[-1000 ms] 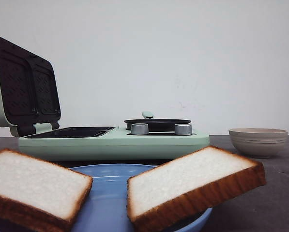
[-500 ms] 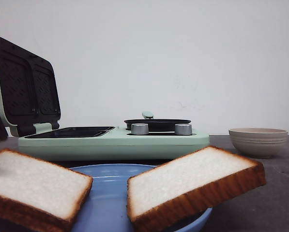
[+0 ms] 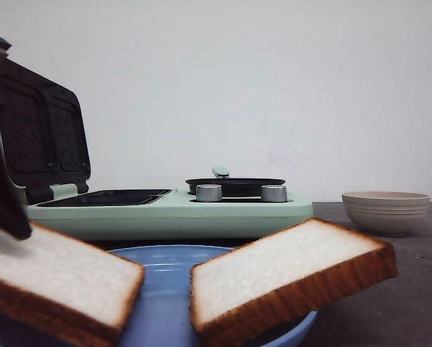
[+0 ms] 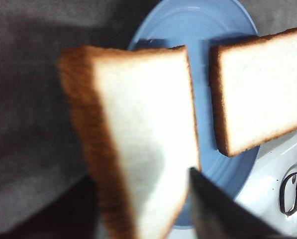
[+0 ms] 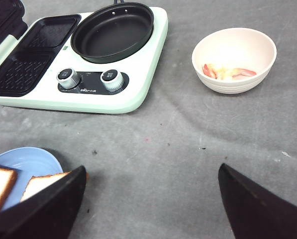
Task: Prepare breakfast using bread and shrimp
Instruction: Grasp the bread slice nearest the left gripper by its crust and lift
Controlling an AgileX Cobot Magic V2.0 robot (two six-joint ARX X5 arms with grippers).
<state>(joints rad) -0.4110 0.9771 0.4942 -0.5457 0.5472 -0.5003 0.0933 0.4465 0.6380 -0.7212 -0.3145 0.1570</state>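
Bread slice (image 4: 143,144) clamped between left gripper (image 4: 143,209) fingers, over plate (image 4: 203,30)

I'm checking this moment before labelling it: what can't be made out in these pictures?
- Front view: the bowl's wall hides the shrimp.
- Front view: the edge cuts off the left tool.
- Left wrist view: the near bread slice is blurred, so the grip is unclear.
- Right wrist view: the right tool's fingertips are cut off.
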